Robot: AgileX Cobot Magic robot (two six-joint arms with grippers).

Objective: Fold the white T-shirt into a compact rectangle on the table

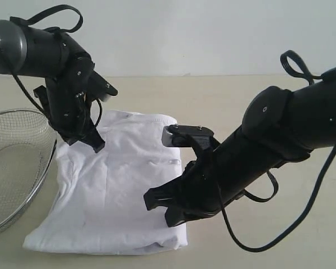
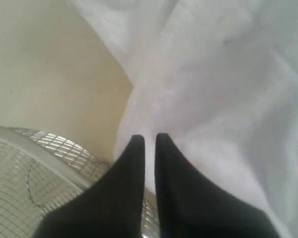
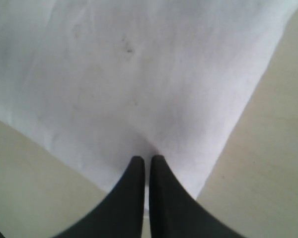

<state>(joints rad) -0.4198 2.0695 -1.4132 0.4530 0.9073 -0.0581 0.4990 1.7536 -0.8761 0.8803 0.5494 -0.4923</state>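
Well, the white T-shirt (image 1: pixel 109 190) looks soft and floppy; pinch its edge by the tips. Left gripper (image 2: pixel 149 140) and right gripper (image 3: pixel 147 161) are closed, maybe on cloth.

White T-shirt (image 1: pixel 109 190) folded, plain side up, on tabletop (image 1: pixel 224 101); wire basket (image 1: pixel 17 162) just beside; left tool (image 1: pixel 94 144) and right tool (image 1: pixel 159 210) over it.

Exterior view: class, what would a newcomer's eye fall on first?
A folded white T-shirt lies on the table, with the black left gripper near its far left corner and the right gripper over its near right corner. A wire-mesh basket sits at the left.
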